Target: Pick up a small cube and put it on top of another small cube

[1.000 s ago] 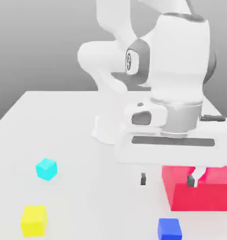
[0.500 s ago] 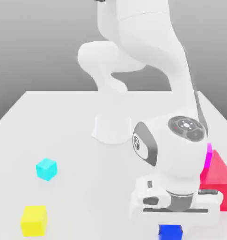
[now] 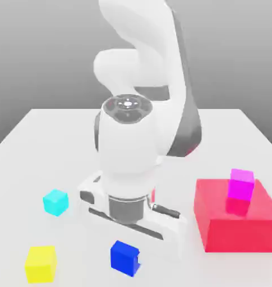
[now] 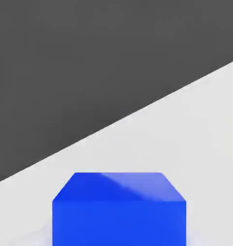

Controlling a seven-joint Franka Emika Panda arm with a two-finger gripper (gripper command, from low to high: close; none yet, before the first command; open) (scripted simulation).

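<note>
From here, the gripper (image 3: 125,260) looks clamped on the blue cube (image 3: 124,258), left of the red block (image 3: 234,231) in the exterior view, and carrying it calls for a level lowering onto another cube.

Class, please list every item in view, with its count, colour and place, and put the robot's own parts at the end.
Small cube: 1, deep blue, at the tool, below the hand
Cyan cube: 1, cyan, on the table towards the exterior view's left
Yellow cube: 1, yellow, on the table near the exterior view's lower left corner
Magenta cube: 1, magenta, on top of the red block
Red block: 1, red, large, on the table at the exterior view's right
Table: 1, pale grey, under everything
Robot arm: 1, white with dark grey parts, mid-table
</note>
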